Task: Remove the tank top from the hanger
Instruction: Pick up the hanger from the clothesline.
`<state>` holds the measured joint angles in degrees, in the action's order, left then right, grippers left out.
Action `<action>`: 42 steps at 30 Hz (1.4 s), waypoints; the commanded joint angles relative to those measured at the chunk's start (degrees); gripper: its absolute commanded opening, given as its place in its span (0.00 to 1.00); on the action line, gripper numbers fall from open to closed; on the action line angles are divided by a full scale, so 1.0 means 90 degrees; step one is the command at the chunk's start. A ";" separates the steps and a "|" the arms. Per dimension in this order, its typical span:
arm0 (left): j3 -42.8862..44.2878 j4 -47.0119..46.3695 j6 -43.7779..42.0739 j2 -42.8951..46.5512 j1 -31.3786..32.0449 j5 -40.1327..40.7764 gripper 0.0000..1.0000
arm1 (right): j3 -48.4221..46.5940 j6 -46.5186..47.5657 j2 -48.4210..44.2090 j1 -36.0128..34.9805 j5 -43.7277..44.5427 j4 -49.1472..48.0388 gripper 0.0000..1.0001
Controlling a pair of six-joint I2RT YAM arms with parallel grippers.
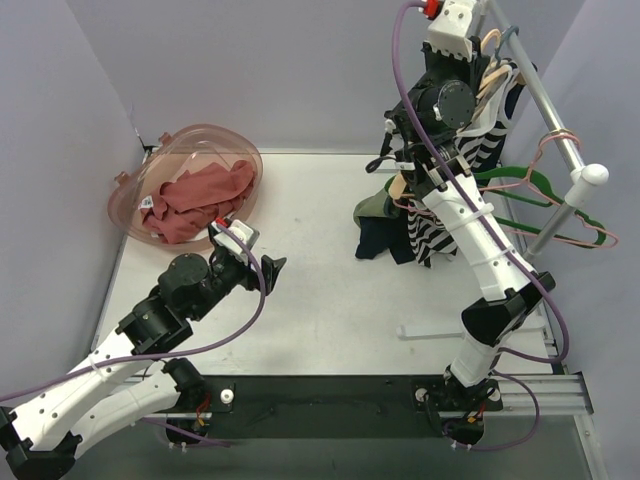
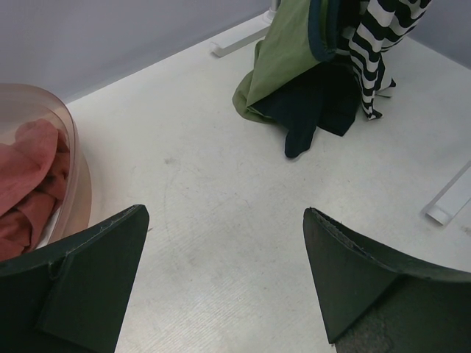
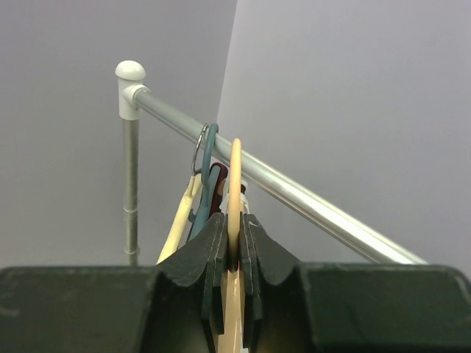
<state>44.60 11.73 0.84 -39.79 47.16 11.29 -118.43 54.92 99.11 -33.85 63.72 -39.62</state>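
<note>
The right gripper [image 3: 234, 234] is clamping the cream hanger [image 3: 235, 169], its hook already off the rail [image 3: 309, 202], and should be moving it away from the rail. The left gripper [image 2: 224, 279] is hovering with its 2 fingers apart, well away from the striped tank top [image 2: 372, 51] hanging under the rail.

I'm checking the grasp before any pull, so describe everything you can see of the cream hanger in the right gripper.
The cream hanger looks smooth; its material is unclear. Only hook and neck show in the right wrist view: the hook stands upright, in front of the metal rail, with the right gripper shut on the neck below. A teal hook hangs close beside it. Its shoulders and any garment are hidden behind the fingers.
</note>
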 commanded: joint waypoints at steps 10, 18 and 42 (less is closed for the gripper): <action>0.1519 0.0289 -0.0191 -0.0257 0.0014 -0.0483 0.97 | 0.0346 0.0724 -0.0201 0.0147 -0.0429 -0.2024 0.00; 0.1402 0.0309 -0.0172 -0.0120 0.0014 -0.0375 0.97 | 0.0786 0.0510 -0.0631 0.0225 -0.0781 -0.1916 0.00; 0.1490 0.0435 -0.0162 -0.0149 0.0024 -0.0385 0.97 | 0.1596 0.0764 -0.0709 0.0665 -0.1435 -0.2962 0.00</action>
<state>56.12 15.00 -0.45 -41.50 47.16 8.10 -105.25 62.85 96.12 -28.29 55.75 -59.90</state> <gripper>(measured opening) 0.974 0.093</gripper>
